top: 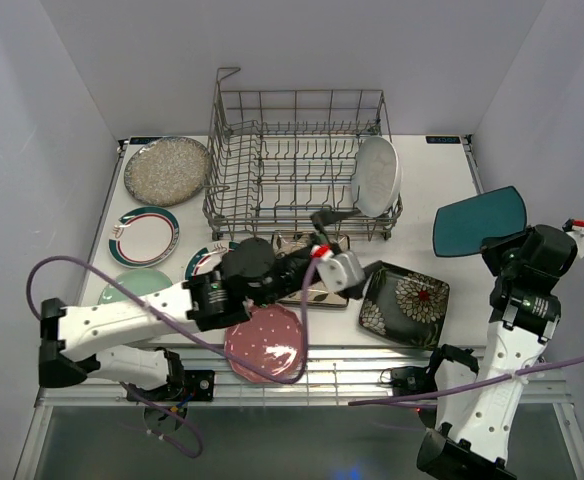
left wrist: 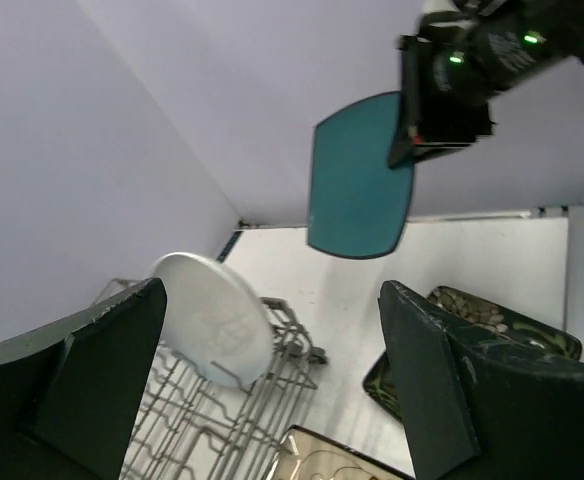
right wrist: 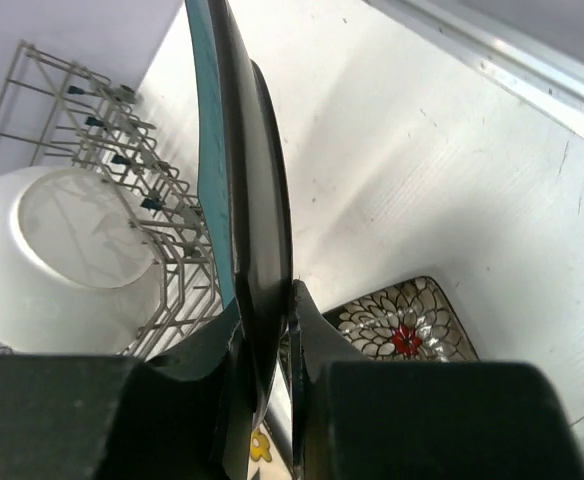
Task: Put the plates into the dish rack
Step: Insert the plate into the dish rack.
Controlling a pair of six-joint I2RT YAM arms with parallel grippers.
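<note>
At the far edge of the table (top: 434, 180), toward its middle, stands the dish rack (top: 272, 150), a grey wire basket with a handle raised at its far-left corner. One white oval plate (top: 377, 176) stands on edge among the tines at the rack's right end.

Over the table's right edge, the right claw (right wrist: 270, 320) is clamped on the rim of a teal plate (top: 479, 221). The plate is lifted clear of the table and juts out beyond the fingers, well apart from the rack's right side.

The left claw (left wrist: 272, 290) hangs near the rack's near-right corner, its fingers spread wide with nothing between them. The white oval plate is just ahead of it and apart from both fingers. Below it, a cream floral square plate (top: 307, 292) lies flat just in front of the rack.

A black floral square plate (top: 405, 305) lies flat to the right of the cream one. A pink scalloped plate (top: 267, 345) sits at the near edge, partly under the left arm. A pale green plate (top: 132, 288) and two teal-rimmed white plates (top: 144, 237) (top: 202, 262) lie toward the left edge. A speckled silver plate (top: 167, 170) lies in the far-left corner, beside the rack.
</note>
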